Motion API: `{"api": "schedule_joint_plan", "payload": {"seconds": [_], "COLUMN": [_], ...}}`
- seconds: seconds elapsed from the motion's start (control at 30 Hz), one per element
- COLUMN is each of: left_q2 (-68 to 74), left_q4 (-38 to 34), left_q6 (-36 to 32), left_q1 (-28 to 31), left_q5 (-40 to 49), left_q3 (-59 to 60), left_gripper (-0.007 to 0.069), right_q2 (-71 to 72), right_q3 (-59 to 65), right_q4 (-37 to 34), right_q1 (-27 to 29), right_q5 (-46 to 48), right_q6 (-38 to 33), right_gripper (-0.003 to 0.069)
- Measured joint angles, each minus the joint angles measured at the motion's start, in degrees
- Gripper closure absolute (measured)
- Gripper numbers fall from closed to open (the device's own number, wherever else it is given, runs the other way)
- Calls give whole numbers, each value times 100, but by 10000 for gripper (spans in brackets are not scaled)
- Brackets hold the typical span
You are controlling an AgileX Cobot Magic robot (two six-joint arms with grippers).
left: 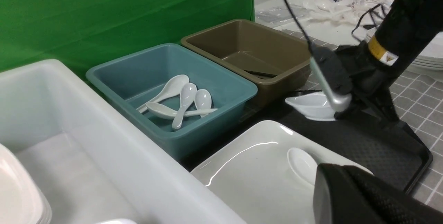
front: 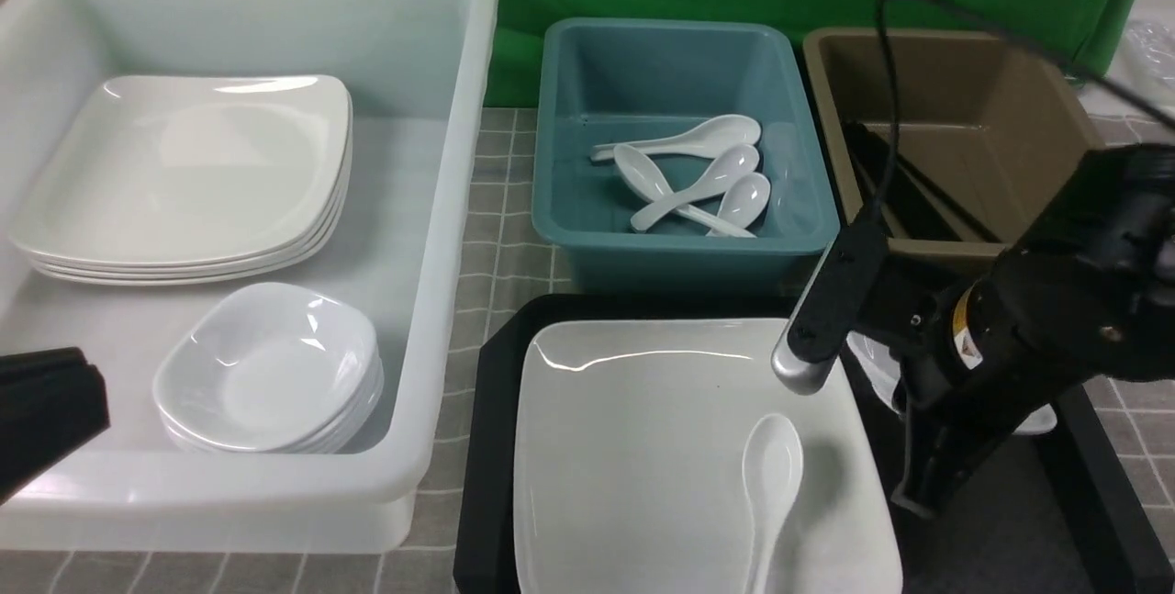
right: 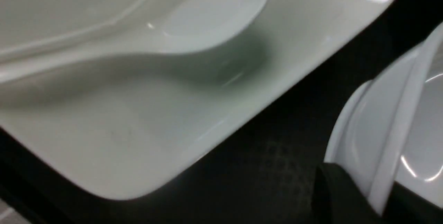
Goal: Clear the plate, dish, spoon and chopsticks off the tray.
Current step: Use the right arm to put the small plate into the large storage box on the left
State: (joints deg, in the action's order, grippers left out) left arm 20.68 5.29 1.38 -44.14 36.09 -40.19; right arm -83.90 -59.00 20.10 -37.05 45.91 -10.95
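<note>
Gripping the dish (left: pixel 311 108) by its thin rim with the right jaws, closed on it, on the right side of the tray (front: pixel 491 447), just beside the plate (front: pixel 643 447). Holding nothing in the left jaws, shut tight, raised near the big white tub (front: pixel 431 208).

To do this step well:
- Squeeze firmly first, to stop any slipping on that shiny rim.
- Lift straight up, and slowly.
- Stay level, with no tipping or swinging.
- Steer clear of the plate's edge and of the spoon (front: pixel 771 475) lying on the plate.
- Carry over to the white tub, most likely.
- Set down softly on the stack of small bowls (front: pixel 266 374).
- Let go only once resting there.

Look for the chopsticks (front: pixel 918 199) in the brown tub (front: pixel 1001 107), not on the tray.
</note>
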Motion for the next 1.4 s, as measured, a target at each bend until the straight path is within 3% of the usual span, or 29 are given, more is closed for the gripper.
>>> {"api": "schedule_joint_plan", "payload": {"seconds": [0.2, 0.3, 0.4, 0.6, 0.87, 1.4], "left_q2": [0, 0, -7, -25, -361, -504], "left_q4": [308, 982, 1587, 1815, 1816, 1646], "left_q6": [-9, 257, 716, 1114, 1345, 1361], "left_q1": [0, 0, 0, 0, 0, 0], "left_q5": [255, 980, 1687, 2506, 2659, 2475], "left_q3": [-5, -150, -559, -1032, -1037, -1039], "left_gripper": [616, 616, 616, 616, 616, 616], "right_q2": [626, 501, -24, -1662, -3657, -5031], "right_q3": [-969, -1921, -2974, -5056, -6806, -7161], "right_q4": [-115, -739, -1283, -1903, -2010, -2010], "right_q1": [-816, -1393, -1927, -2561, -2657, -2472], "right_q5": [827, 845, 809, 736, 767, -26], "right_q6": [840, 996, 726, -145, -649, -780], "right_gripper": [601, 601, 601, 601, 601, 585]}}
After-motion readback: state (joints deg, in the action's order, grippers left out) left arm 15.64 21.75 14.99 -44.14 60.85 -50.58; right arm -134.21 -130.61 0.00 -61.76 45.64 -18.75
